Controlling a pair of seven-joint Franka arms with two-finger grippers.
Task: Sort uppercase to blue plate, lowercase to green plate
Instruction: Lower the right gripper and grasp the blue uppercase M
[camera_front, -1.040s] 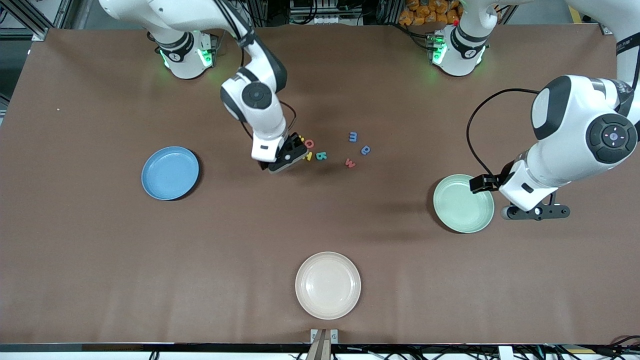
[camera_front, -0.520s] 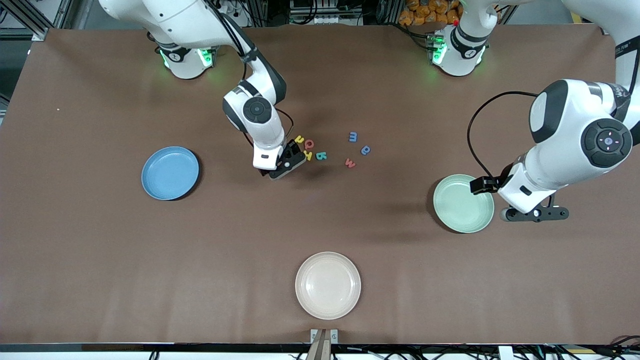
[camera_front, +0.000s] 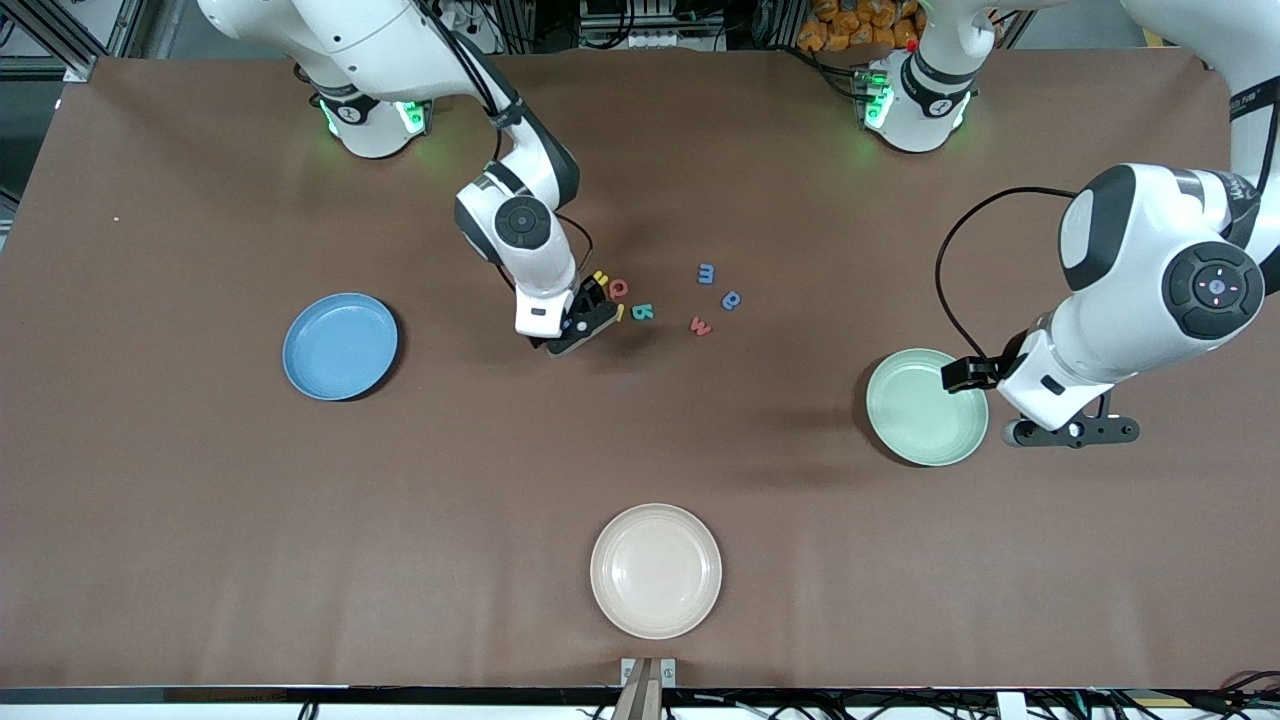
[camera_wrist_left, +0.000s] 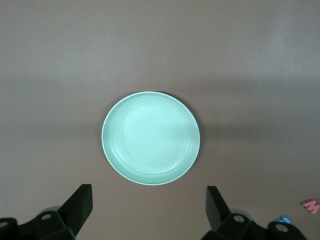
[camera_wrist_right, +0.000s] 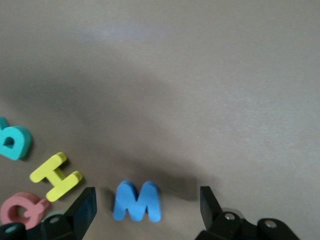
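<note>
My right gripper (camera_front: 578, 325) is down at the table beside the letter cluster. It stands open (camera_wrist_right: 148, 202) around the blue M (camera_wrist_right: 136, 201), with a gap at each finger. Beside the M lie the yellow H (camera_wrist_right: 55, 176), red Q (camera_wrist_right: 20, 209) and teal R (camera_wrist_right: 12, 141). The lowercase blue m (camera_front: 706, 272), blue a (camera_front: 731, 299) and red w (camera_front: 700, 325) lie toward the left arm's end, and the yellow n (camera_front: 600, 278) is next to the Q. The blue plate (camera_front: 340, 346) is empty. My left gripper (camera_front: 1070, 428) waits open (camera_wrist_left: 148, 197) beside the empty green plate (camera_wrist_left: 150, 137).
A cream plate (camera_front: 655, 570) sits near the table's front edge, nearer the front camera than the letters. The brown table mat (camera_front: 200, 520) covers the whole surface. The right arm's hand hides the M and part of the H in the front view.
My right gripper has shifted slightly toward the front camera at the edge of the letter cluster, and its jaws have narrowed a little. The left arm has barely moved.
</note>
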